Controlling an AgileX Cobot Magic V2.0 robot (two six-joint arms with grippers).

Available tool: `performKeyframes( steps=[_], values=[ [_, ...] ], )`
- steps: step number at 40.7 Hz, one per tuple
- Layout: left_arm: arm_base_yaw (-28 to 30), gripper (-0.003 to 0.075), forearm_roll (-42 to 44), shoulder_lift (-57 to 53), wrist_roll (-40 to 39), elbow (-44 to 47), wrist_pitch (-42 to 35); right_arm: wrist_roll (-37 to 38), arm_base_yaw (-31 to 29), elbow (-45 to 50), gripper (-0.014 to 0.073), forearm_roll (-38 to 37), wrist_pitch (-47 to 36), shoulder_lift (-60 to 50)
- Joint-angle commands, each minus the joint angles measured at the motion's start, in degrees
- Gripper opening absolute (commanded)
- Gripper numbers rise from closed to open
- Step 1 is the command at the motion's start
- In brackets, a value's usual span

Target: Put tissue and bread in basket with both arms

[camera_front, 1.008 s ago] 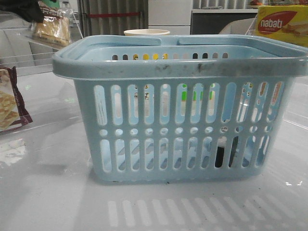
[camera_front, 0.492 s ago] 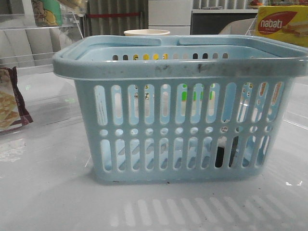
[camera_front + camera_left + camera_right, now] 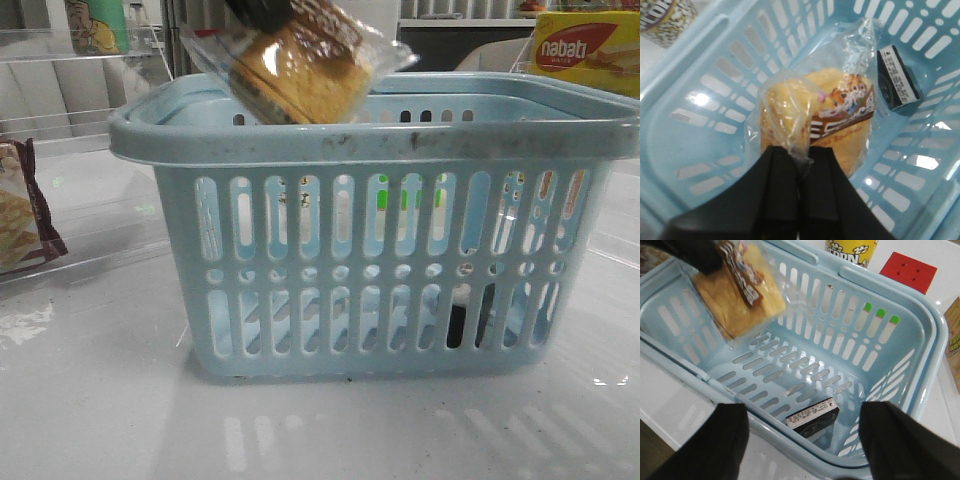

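The black left gripper (image 3: 799,155) is being kept clenched on the gathered plastic of the bread (image 3: 815,120), a golden-brown loaf in a clear crinkly bag with a dark printed label, which is being held above the open top of the basket (image 3: 380,140), a large light-blue slotted plastic basket with a scuffed rim standing near the worktop's front edge. The black right gripper (image 3: 802,440) is being held spread wide and empty above the basket's rim. The tissue (image 3: 812,416), a small white pack with a black part, is lying on the basket floor, apart from the bread. Around the basket, a popcorn cup (image 3: 851,249) and a red square block (image 3: 907,271) are standing behind its far wall, a yellow Nabati box (image 3: 588,50) is sitting toward the far right corner, and a maroon-edged snack packet (image 3: 22,205) is lying at the left edge. Half a second ago the bread was not over the basket in the front view; it is now being shown there.
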Motion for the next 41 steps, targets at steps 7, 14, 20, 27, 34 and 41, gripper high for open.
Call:
performKeyframes(
  steps=[7,14,20,27,34,41],
  values=[
    [-1.16,0.0182,-0.53,3.27,0.03,-1.64,-6.90,-0.65,-0.03,-1.46,0.0571,-0.24,-3.97,-0.79],
    [-1.16,0.0430,-1.85,3.40,-0.73,-1.64,-10.20,-0.65,-0.03,-1.46,0.0571,-0.24,-3.92,-0.79],
    [-1.16,0.0456,-1.93,1.28,-2.04,-1.64,-10.31,-0.65,-0.03,-1.46,0.0571,-0.24,-3.92,-0.79],
    [-1.16,0.0456,-2.39,-5.17,-3.93,0.75,-11.12,-0.65,-0.03,-1.46,0.0571,-0.24,-3.92,-0.79],
    [-1.16,0.0456,-4.35,-15.22,-3.93,8.53,-14.38,-0.65,-0.03,-1.46,0.0571,-0.24,-3.92,-0.79],
    [-1.16,0.0456,-4.49,-26.28,-4.04,18.50,-15.13,-0.65,-0.03,-1.46,0.0571,-0.24,-3.92,-0.79]
  ],
)
